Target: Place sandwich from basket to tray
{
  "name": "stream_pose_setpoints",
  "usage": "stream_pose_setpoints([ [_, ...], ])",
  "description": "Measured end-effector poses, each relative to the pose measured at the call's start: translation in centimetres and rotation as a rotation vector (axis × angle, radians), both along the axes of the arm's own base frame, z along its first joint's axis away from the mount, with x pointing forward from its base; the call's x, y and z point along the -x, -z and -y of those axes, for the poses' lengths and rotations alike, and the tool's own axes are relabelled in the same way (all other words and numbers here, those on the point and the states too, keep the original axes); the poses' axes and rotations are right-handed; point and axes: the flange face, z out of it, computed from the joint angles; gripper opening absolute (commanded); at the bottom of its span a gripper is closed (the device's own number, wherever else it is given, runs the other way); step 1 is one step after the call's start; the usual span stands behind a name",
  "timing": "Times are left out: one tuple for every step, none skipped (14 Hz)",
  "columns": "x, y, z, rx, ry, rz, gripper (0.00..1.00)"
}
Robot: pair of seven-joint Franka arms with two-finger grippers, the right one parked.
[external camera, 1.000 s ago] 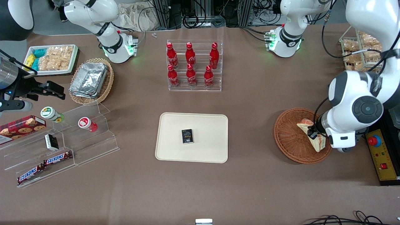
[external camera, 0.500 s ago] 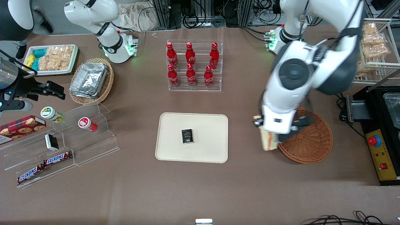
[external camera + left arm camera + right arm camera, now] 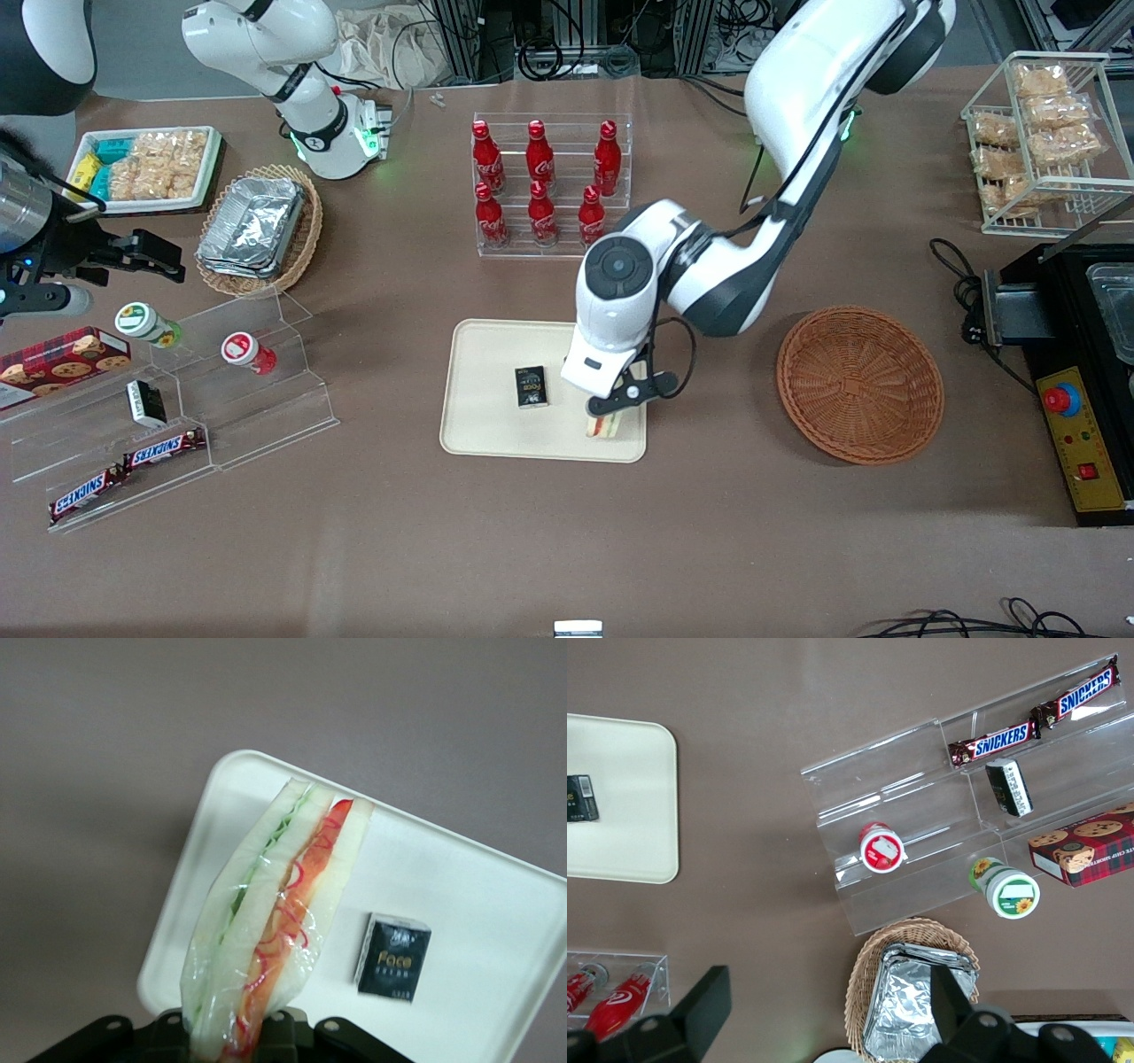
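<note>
My left gripper (image 3: 613, 410) hangs over the corner of the cream tray (image 3: 483, 425) that is nearest the front camera and the basket, and it is shut on the sandwich (image 3: 605, 426). In the left wrist view the wrapped sandwich (image 3: 280, 912) stands on edge between the black fingers (image 3: 292, 1041), its red and green filling showing, with the tray (image 3: 461, 904) below it. The reddish-brown wicker basket (image 3: 859, 384) sits empty toward the working arm's end of the table.
A small black box (image 3: 531, 386) lies on the tray beside the gripper. A clear rack of red bottles (image 3: 549, 186) stands farther from the camera than the tray. Clear stepped shelves with snacks (image 3: 168, 408) and a tan basket of foil trays (image 3: 259, 229) lie toward the parked arm's end.
The gripper lifted the sandwich out of the basket and carried it sideways to above the tray's corner. The basket is now empty.
</note>
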Motion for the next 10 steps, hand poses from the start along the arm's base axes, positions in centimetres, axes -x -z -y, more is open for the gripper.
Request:
stream_pose_setpoints([
  [-0.4,2.3,-0.2,-0.015,0.011,0.003,0.00],
  [-0.6,4.2,-0.4,-0.039,0.023,0.005,0.00],
  [-0.6,5.7,-0.6,-0.060,0.030,-0.002,0.00],
  [-0.4,6.8,-0.6,-0.072,0.035,-0.012,0.00],
  [-0.3,7.5,-0.6,-0.078,0.037,-0.020,0.15],
  [-0.1,7.9,-0.6,-0.081,0.039,-0.025,0.82],
  [0.0,8.1,-0.6,-0.083,0.040,-0.028,1.00],
  [0.0,8.2,-0.6,-0.085,0.041,-0.031,1.00],
  [0.0,8.3,-0.7,-0.086,0.041,-0.032,1.00],
  [0.0,8.3,-0.7,-0.086,0.041,-0.032,1.00],
])
